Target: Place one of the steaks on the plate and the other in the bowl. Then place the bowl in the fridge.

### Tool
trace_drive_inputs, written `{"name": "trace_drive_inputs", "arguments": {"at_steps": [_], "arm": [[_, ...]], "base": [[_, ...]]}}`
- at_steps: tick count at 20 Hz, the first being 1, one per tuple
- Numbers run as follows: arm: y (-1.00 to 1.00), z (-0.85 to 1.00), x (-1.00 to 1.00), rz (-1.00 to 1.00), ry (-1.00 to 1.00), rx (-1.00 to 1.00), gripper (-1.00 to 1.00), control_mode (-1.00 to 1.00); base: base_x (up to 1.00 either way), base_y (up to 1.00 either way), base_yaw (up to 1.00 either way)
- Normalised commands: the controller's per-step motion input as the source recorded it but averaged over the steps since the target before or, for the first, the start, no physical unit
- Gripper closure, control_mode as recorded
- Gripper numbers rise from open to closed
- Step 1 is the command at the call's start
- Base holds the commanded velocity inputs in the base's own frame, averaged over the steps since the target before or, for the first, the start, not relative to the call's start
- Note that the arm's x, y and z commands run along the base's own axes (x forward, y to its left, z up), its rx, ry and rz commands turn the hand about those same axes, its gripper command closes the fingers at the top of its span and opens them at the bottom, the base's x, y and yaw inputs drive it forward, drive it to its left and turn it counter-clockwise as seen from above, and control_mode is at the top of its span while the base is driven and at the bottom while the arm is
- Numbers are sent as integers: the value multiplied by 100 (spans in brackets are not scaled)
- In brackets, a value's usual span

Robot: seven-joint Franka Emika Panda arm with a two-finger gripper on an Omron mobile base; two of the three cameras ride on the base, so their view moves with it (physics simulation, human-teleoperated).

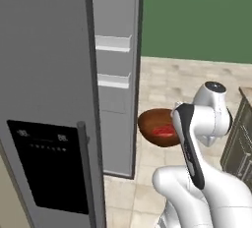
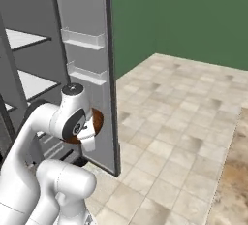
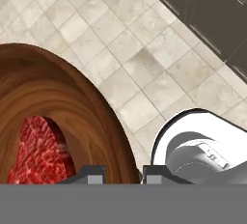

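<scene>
My gripper (image 3: 123,175) is shut on the rim of the dark brown bowl (image 3: 82,107), the wall of the bowl pinched between the two fingertips. A red steak (image 3: 41,151) lies inside the bowl. In the left base view the bowl (image 1: 153,126) hangs in the air with the steak (image 1: 165,133) in it, just right of the fridge's open right door (image 1: 118,74). From the right base view only a brown edge of the bowl (image 2: 98,120) peeks out behind the wrist, in front of the fridge (image 2: 29,83) with its white shelves. The plate is out of view.
The fridge's left door (image 1: 47,99), with its black dispenser panel (image 1: 49,168), is open too. The right door carries small shelves (image 1: 114,43). Dark cabinets (image 1: 241,138) stand to the right, also below the hand (image 3: 207,10). Beige tiled floor (image 2: 184,136) spreads to the right.
</scene>
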Motion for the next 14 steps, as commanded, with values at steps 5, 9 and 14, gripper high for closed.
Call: {"name": "trace_drive_inputs", "arguments": {"at_steps": [5, 9, 14], "arm": [[0, 0, 0, 0, 0, 0, 100, 100], [0, 0, 0, 0, 0, 0, 100, 100], [0, 0, 0, 0, 0, 0, 100, 100]], "base": [[11, -22, 55], [17, -24, 52], [35, -51, 27]]}}
